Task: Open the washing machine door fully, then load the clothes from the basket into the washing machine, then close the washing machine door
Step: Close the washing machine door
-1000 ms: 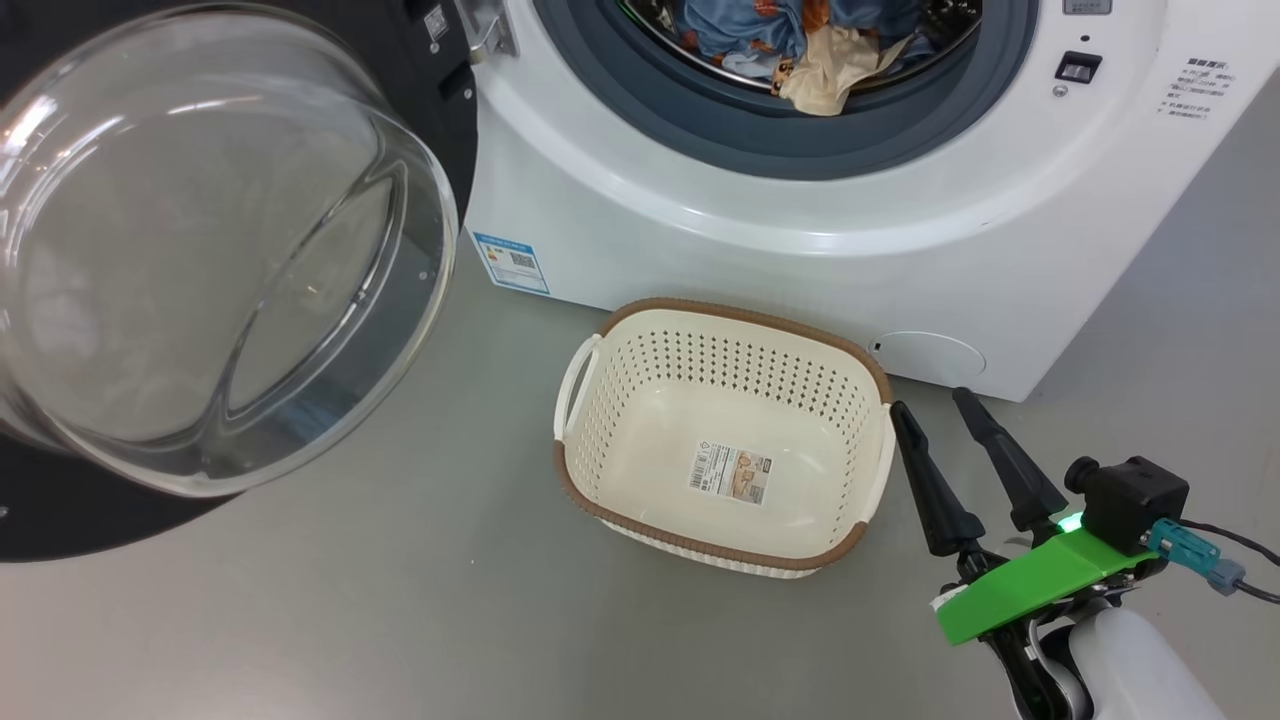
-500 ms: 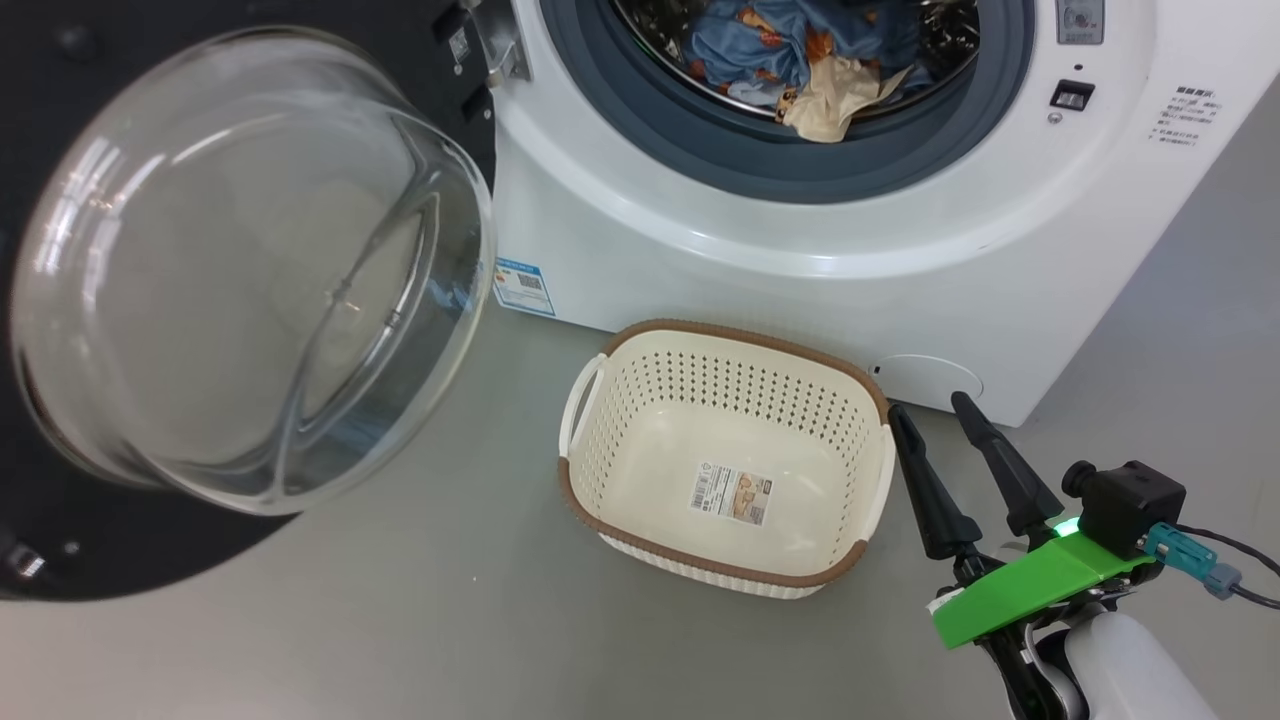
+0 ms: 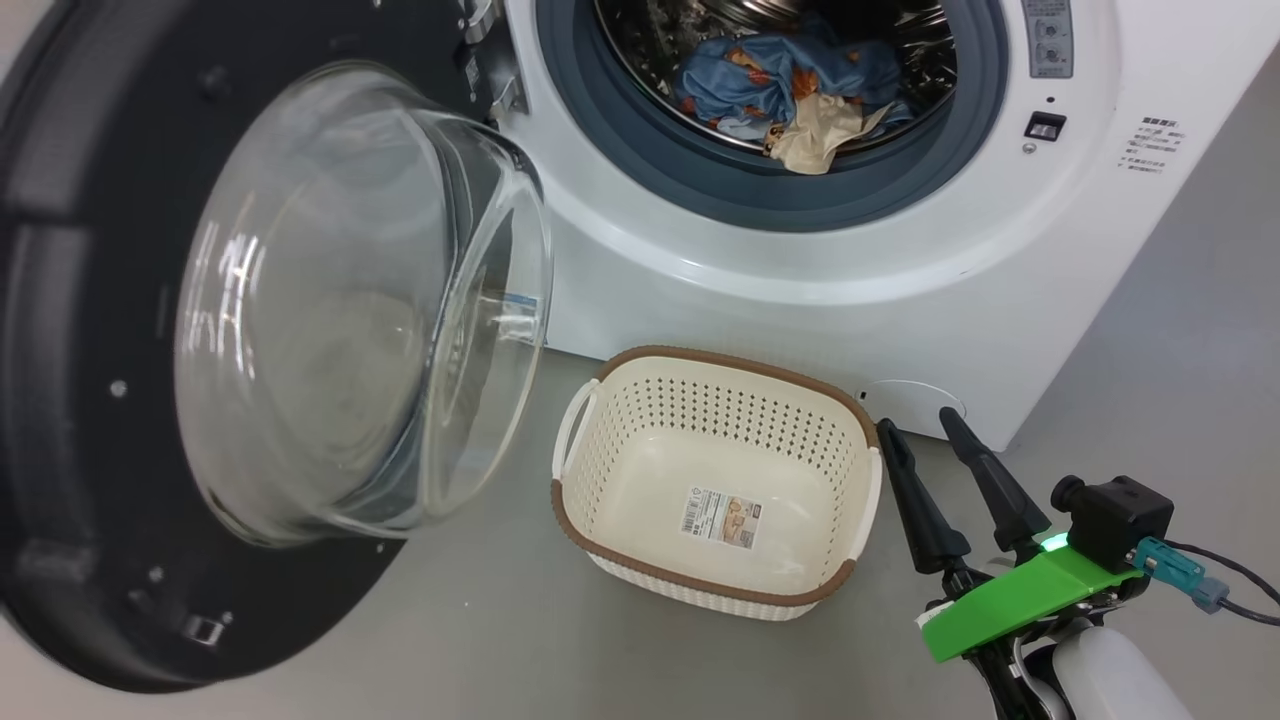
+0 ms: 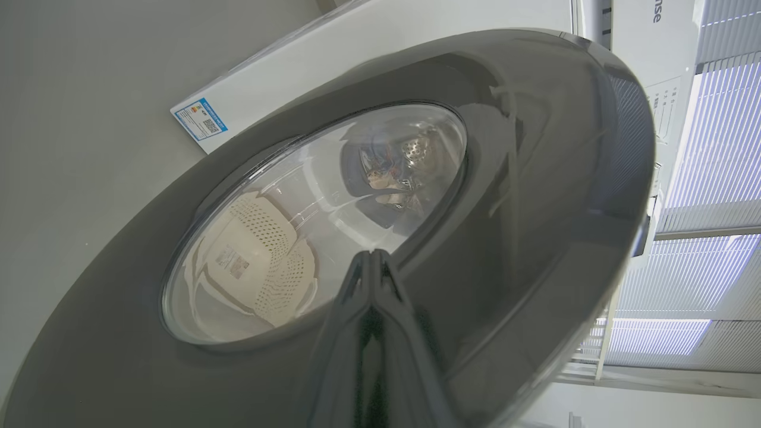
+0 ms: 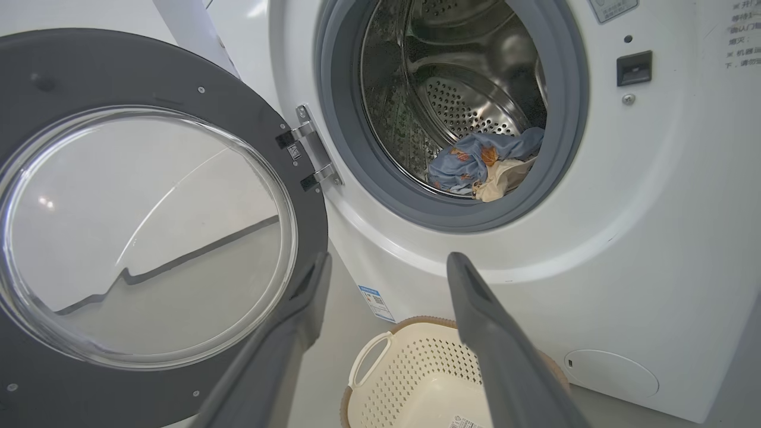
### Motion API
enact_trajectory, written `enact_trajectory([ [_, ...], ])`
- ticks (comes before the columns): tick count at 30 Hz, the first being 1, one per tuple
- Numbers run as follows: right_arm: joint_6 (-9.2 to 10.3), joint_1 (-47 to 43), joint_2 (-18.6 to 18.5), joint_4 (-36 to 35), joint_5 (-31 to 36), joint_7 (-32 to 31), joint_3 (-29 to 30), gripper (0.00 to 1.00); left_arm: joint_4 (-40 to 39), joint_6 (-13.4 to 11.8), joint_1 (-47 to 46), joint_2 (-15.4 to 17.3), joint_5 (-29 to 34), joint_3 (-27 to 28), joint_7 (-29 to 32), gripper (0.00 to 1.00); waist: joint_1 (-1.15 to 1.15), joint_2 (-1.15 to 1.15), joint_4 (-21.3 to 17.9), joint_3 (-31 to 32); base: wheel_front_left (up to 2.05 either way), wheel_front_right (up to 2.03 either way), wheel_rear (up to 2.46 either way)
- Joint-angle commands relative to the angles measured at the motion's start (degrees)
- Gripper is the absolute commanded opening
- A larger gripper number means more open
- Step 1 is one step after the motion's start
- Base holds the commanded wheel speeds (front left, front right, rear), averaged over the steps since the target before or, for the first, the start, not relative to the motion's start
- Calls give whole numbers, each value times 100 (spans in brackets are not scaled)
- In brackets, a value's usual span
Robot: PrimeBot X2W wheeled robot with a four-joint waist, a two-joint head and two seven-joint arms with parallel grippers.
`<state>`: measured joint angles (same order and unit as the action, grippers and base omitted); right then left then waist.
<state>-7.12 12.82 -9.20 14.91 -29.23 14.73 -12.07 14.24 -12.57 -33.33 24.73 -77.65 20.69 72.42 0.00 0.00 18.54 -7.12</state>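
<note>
The washing machine (image 3: 800,300) stands with its round door (image 3: 90,450) partly swung out at the left, glass bowl (image 3: 360,300) facing the opening. The blue bear-print clothes (image 3: 780,85) lie in the steel drum, also seen in the right wrist view (image 5: 475,163). The cream basket (image 3: 735,360) sits empty on the floor in front. My left gripper (image 4: 373,255) is shut, its tips seemingly against the door's outer black face (image 4: 535,148). My right gripper (image 3: 917,422) is open beside the basket's right end, holding nothing.
The grey floor spreads around the basket and to the machine's right. A blue label (image 5: 374,300) marks the machine's lower left front. Window blinds (image 4: 713,178) show past the door in the left wrist view.
The door has swung from wide open toward the drum opening. The head view has tilted up a little. My right gripper and the basket stay where they were.
</note>
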Motion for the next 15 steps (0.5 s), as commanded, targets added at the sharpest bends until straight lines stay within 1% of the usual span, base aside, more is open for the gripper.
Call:
enact_trajectory([
  [1, -36, -2, 27, -141, -68, 27, -99, 100, -304, -62, 34, 233, -78, 120, 135, 0, 0, 0, -25, 18, 0, 0, 0],
  [11, -36, -71, -2, -131, -73, 27, -145, 100, -1351, -562, 267, -213, -385, -59, 508, 0, 0, 0, -273, 158, 0, 0, 0],
  [15, -36, -86, -12, -134, -70, 27, -138, 100, -1583, -685, 319, -281, -475, -87, 626, 0, 0, 0, -427, 168, 0, 0, 0],
])
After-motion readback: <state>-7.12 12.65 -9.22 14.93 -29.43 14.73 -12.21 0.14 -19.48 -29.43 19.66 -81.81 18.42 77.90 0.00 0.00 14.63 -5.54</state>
